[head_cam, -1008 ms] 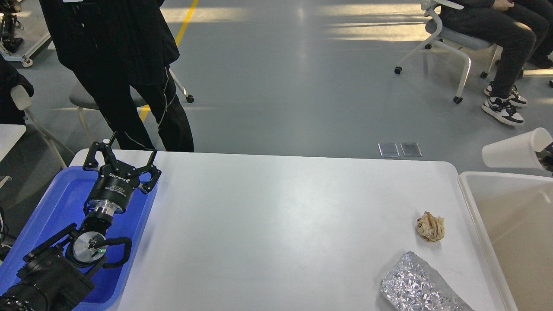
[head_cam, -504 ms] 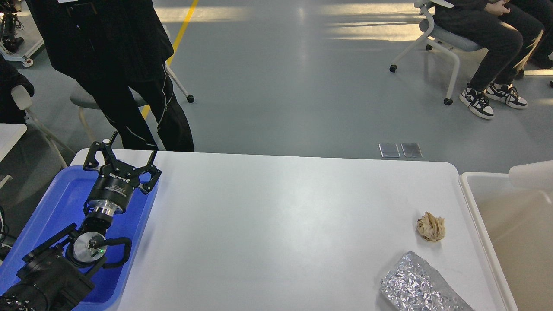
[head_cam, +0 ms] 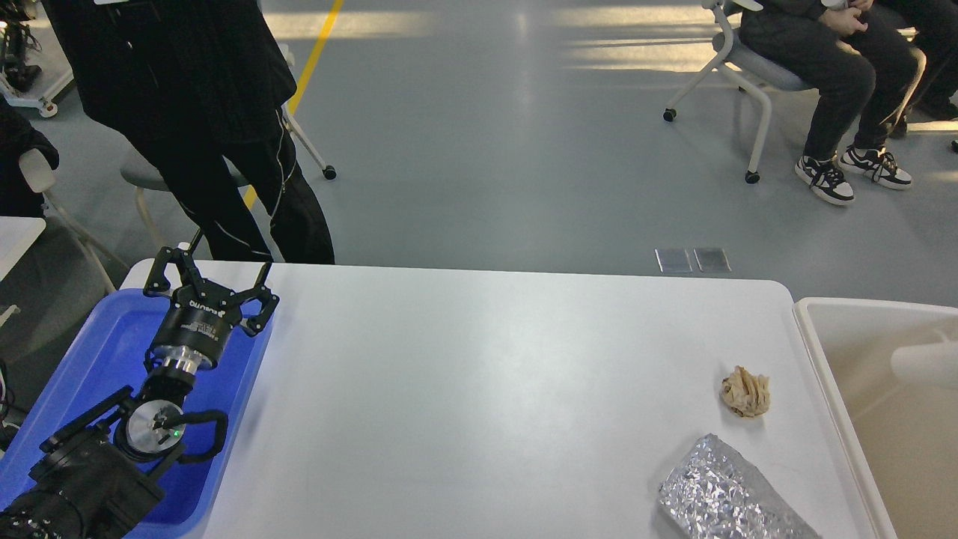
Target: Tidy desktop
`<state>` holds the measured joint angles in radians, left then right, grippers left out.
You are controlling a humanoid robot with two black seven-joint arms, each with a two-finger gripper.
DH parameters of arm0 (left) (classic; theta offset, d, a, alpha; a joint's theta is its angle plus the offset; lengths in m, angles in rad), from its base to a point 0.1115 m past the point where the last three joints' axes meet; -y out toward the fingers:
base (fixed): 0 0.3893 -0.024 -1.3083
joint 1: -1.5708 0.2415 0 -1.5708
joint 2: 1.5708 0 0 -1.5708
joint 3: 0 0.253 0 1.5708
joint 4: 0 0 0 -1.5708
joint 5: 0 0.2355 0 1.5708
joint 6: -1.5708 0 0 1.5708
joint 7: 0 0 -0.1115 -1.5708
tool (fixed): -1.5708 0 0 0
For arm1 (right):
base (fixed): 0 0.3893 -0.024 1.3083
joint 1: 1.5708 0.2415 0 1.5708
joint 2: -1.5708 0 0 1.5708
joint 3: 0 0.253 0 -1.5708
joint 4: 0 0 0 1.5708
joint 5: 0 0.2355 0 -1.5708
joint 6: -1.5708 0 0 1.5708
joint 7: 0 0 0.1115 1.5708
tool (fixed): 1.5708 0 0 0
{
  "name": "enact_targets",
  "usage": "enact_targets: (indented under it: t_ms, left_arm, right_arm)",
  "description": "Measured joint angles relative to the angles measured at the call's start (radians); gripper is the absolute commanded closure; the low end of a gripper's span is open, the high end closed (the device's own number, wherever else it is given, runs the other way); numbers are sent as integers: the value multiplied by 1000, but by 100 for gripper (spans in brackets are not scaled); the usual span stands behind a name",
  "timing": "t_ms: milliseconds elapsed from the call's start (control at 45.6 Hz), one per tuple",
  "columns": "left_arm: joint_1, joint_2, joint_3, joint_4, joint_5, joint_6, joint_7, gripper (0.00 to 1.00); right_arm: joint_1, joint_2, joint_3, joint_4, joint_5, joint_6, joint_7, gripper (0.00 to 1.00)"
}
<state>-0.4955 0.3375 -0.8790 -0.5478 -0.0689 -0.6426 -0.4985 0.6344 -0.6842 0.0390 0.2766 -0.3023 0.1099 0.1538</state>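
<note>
White desktop (head_cam: 479,389) holds a crumpled paper ball (head_cam: 745,392) and foil lump (head_cam: 730,498); left gripper (head_cam: 212,278) hangs spread above the blue tray (head_cam: 112,337).

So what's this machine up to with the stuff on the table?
It is clearing a white desktop. Its left hand hangs open and empty over a blue tray at the left. Its right hand is out of view. A white cup appears blurred over the beige bin at the right, apparently dropping in. A crumpled brown paper ball and a foil-wrapped bundle lie on the desktop near the bin, not yet cleared.
</note>
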Motion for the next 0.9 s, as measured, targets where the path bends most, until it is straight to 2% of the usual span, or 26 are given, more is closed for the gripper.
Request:
enact_targets:
  t_ms: [153, 373, 899]
  left_arm:
    - [0, 0, 0, 0, -1, 0, 0, 0]
    - [1, 0, 0, 0, -1, 0, 0, 0]
    - [1, 0, 0, 0, -2, 0, 0, 0]
  right_arm:
    - [-46, 94, 3, -131, 11, -7, -3, 100]
    - [-89, 170, 8, -227, 54, -39, -5, 100]
    - [-112, 214, 26, -274, 109, -88, -7, 100]
